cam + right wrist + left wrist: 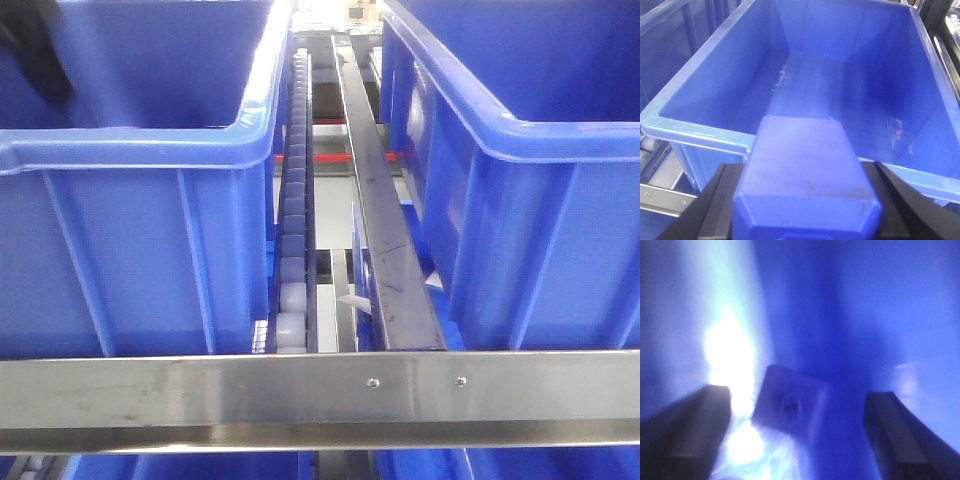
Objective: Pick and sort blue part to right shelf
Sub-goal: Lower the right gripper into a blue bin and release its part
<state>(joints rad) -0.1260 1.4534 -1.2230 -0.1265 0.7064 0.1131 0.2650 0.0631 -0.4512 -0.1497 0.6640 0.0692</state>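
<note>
In the right wrist view my right gripper (802,200) is shut on a blue box-shaped part (805,170), held just before the near rim of a large blue bin (700,131) whose floor is bare. In the left wrist view my left gripper (797,435) is open inside a blue bin. A small blue square part (787,405) with a centre hole lies between and beyond its fingers, next to crinkled clear plastic (767,455). The view is blurred. In the front view only a dark bit of the left arm (35,50) shows in the left bin (130,150).
Two big blue bins stand on a shelf, the left one and the right one (530,140). Between them run a roller track (293,220) and a metal rail (385,230). A steel crossbar (320,395) spans the front.
</note>
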